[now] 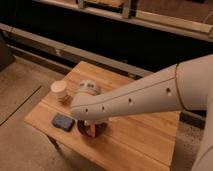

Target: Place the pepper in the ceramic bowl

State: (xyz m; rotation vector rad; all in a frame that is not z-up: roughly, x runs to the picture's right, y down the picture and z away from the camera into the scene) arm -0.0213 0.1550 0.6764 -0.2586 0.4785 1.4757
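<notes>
The ceramic bowl (98,131) is dark and glossy and sits near the front edge of the wooden table (135,142). My arm reaches in from the right and covers much of it. My gripper (90,123) hangs from the wrist straight over the bowl and is mostly hidden by the arm. A red-orange streak, the pepper (93,130), shows upright just below the gripper, inside the bowl's rim. I cannot tell whether it rests in the bowl or is held.
A pale cylindrical cup (60,91) stands at the table's left back. A flat blue-grey sponge (63,122) lies left of the bowl near the front edge. A dark shelf wall runs behind the table.
</notes>
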